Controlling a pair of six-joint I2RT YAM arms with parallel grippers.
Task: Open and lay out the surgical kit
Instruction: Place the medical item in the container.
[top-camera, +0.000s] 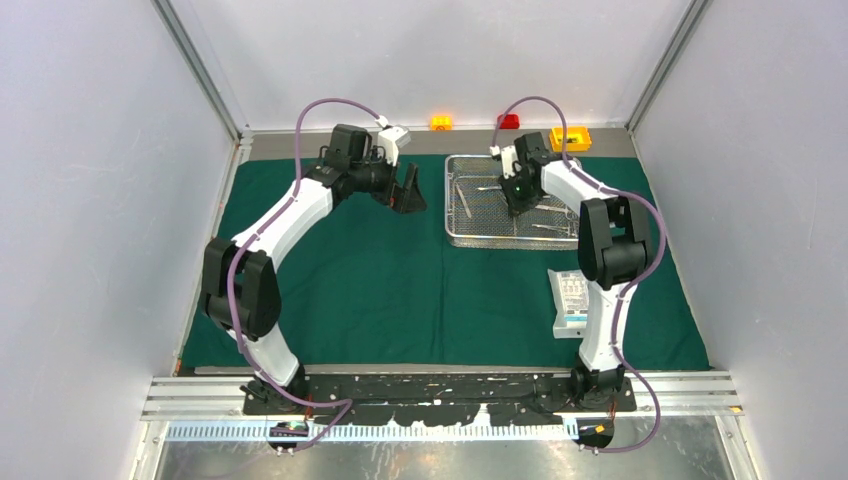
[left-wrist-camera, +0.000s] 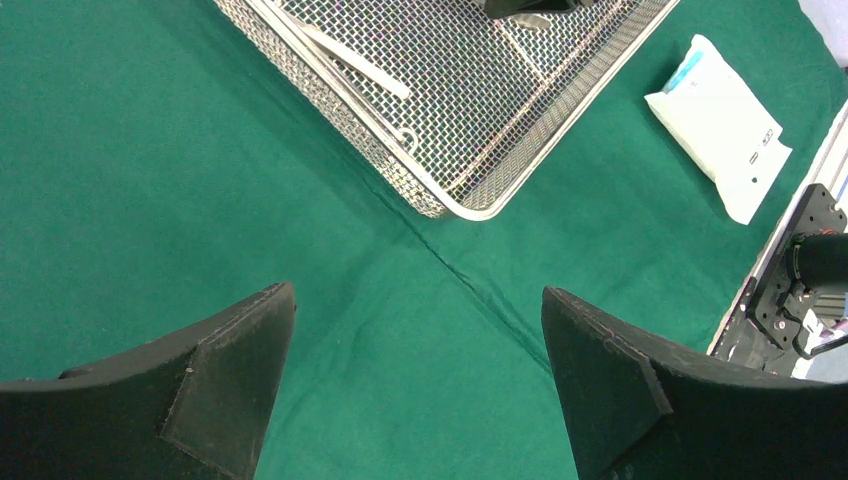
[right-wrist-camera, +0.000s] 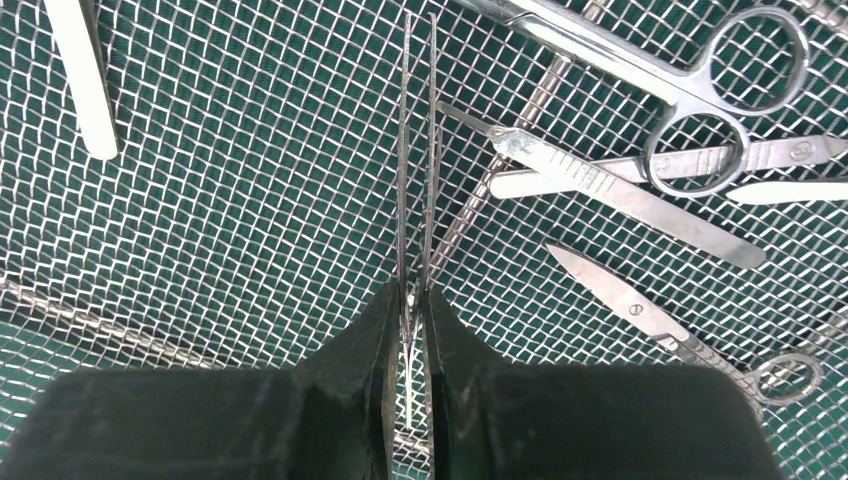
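Mesh tray (right-wrist-camera: 200, 200): right claw (right-wrist-camera: 408, 300) around tweezers (right-wrist-camera: 403, 150)

Plain pale walls (top-camera: 80, 200) close in the grey table (top-camera: 270, 143) at nine, twelve and three o'clock. Metal posts (top-camera: 201, 65) climb the far corners. A steel rail (top-camera: 700, 390) lies at six. The light is soft and even.

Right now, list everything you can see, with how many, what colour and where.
drape: one, dark green, spread flat
tray: one, steel mesh, drape's far right
tweezers: one, silver, gripped, over the tray
other tools: several, silver, loose in tray
pouch: one, white, on drape, nearer than tray
box: one, yellow, past drape's far edge
orange block: one, same far edge
red block: one, same far edge
left arm, right arm: two, white and black
left pincer: one, black, open above bare drape
right pincer: one, black, shut on tweezers
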